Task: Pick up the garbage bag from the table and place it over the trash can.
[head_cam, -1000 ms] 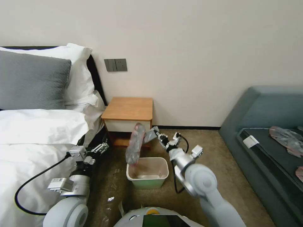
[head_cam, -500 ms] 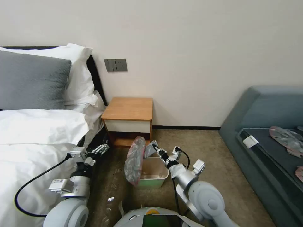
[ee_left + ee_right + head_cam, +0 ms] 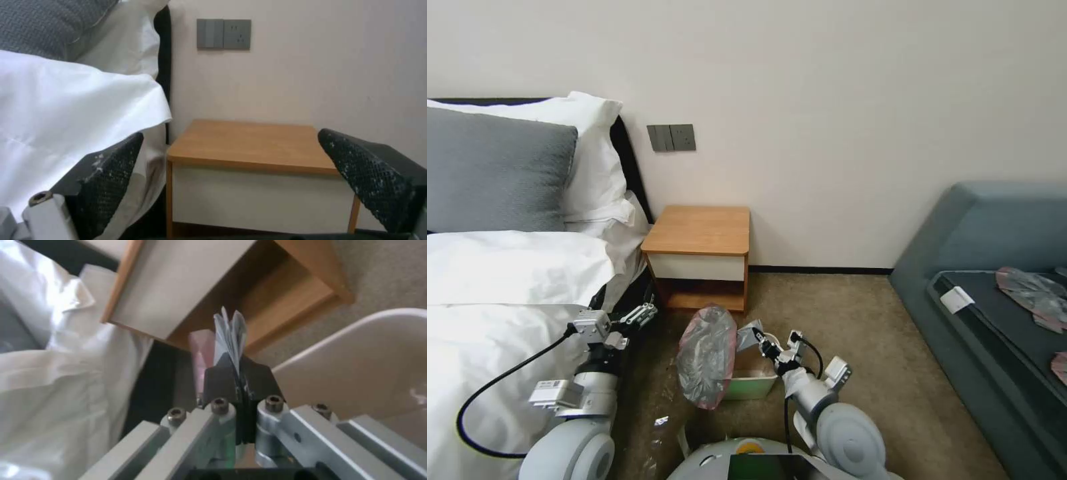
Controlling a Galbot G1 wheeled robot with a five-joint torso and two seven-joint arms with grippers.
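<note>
I should spread the garbage bag (image 3: 707, 357) mouth wider than the trash can (image 3: 752, 385) rim before letting go, since it hangs bunched at the can's left side. My right end effector (image 3: 755, 335) is clamped on its edge; my left end effector (image 3: 639, 313) gapes empty by the bed, surface (image 3: 700, 230) beyond.
</note>
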